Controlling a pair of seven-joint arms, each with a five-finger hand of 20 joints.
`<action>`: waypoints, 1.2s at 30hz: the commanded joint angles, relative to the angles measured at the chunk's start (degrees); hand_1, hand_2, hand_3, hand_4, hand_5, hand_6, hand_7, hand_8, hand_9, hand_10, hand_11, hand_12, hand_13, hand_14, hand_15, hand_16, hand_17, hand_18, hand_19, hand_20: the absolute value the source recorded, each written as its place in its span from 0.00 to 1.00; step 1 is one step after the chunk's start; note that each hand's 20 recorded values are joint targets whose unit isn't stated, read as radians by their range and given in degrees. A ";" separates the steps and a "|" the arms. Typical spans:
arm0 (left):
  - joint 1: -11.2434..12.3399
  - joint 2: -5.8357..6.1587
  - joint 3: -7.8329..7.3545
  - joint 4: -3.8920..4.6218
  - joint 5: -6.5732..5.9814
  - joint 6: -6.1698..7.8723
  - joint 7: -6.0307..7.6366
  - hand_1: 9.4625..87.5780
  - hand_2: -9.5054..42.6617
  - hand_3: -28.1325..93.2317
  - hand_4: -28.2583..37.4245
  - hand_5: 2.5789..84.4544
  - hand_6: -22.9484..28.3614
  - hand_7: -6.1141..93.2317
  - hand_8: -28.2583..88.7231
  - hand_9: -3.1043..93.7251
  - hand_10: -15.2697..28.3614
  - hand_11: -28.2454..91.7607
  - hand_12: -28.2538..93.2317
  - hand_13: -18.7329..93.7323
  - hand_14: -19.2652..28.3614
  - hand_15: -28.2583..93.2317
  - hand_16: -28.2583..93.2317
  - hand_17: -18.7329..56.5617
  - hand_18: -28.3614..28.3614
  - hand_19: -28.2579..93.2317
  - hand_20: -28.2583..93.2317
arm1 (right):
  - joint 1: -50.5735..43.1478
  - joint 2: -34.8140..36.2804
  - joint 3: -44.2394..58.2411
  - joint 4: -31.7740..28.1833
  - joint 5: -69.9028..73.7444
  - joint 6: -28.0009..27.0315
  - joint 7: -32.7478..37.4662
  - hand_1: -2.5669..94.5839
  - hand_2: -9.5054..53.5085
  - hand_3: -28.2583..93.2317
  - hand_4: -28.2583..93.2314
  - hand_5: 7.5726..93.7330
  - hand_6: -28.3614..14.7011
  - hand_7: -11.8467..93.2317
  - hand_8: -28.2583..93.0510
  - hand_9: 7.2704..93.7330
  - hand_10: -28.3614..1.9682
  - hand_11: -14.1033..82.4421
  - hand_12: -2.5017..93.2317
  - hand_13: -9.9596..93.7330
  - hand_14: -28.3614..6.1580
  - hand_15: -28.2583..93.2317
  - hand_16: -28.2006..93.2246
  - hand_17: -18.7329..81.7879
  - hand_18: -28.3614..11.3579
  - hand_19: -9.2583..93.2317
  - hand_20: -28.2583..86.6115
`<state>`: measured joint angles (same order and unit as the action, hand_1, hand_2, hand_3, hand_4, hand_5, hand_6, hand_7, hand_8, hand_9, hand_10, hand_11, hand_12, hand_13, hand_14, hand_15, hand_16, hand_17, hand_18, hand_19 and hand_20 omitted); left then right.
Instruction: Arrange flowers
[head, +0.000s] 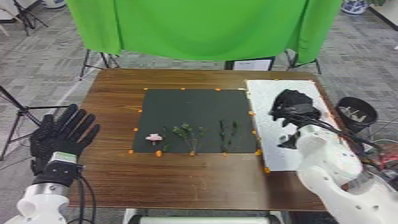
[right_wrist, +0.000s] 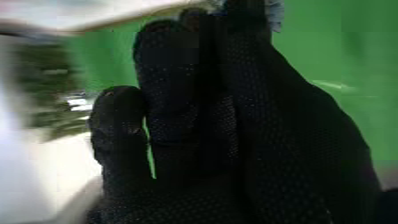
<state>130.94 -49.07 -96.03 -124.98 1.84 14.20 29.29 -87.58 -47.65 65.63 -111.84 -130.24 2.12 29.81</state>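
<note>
Right hand (head: 293, 101), fingers extended, any hold undetermined, is the nearer to the right-hand stems (head: 234, 131), lying at its eight o'clock on the mat (head: 195, 106), long axis twelve-to-six.

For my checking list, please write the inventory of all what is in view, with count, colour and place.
table: one, brown, centre
mat: one, dark, on the table
blossom: one, pale pink, mat's near left
leafy sprigs: uncounted, green, right of blossom
stems: two, dark green, farther right
white panel: one, table's right side
markers: several, orange, around mat and panel
bin: one, black, right of table
cloth: one, green, behind table
vases: two, blue-white, far left and far right
floor: grey, around table
left hand: one, black, table's left edge
right hand: one, black, over panel
arms: two, white, near side
</note>
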 joint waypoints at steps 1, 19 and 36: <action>-2.34 0.66 1.09 0.77 -0.18 -0.64 -0.22 0.21 0.46 0.83 0.00 0.51 0.64 0.20 0.18 0.42 0.71 0.40 0.35 0.41 0.75 0.54 0.18 0.15 0.79 0.55 0.34 | 24.51 -17.58 -20.22 10.97 -0.48 2.11 -11.62 0.63 0.00 0.79 0.00 0.80 0.71 0.41 0.28 0.91 0.71 0.20 0.39 0.82 0.67 0.59 0.59 0.57 0.20 0.91 0.62; -6.60 3.22 5.25 1.42 0.61 0.54 -1.70 0.21 0.46 0.83 0.00 0.52 0.64 0.20 0.18 0.43 0.72 0.40 0.35 0.41 0.76 0.54 0.18 0.15 0.79 0.55 0.34 | 30.93 -30.38 -30.18 28.73 -9.47 -4.16 -11.16 0.62 0.00 0.80 0.00 0.79 0.71 0.44 0.24 0.90 0.71 0.20 0.38 0.82 0.67 0.58 0.60 0.57 0.19 0.90 0.62; -7.50 2.97 4.93 1.64 0.81 1.37 -3.20 0.21 0.46 0.83 0.00 0.52 0.64 0.20 0.18 0.43 0.72 0.40 0.35 0.41 0.76 0.54 0.18 0.15 0.79 0.55 0.34 | 29.96 -30.79 -31.85 29.74 -11.80 -9.87 -10.60 0.61 0.00 0.79 0.00 0.75 0.70 0.41 0.24 0.88 0.71 0.20 0.37 0.82 0.66 0.57 0.61 0.57 0.18 0.90 0.62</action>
<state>123.61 -46.25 -90.77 -123.35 2.53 14.51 26.97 -56.81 -77.88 33.70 -81.73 -140.92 -6.30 18.61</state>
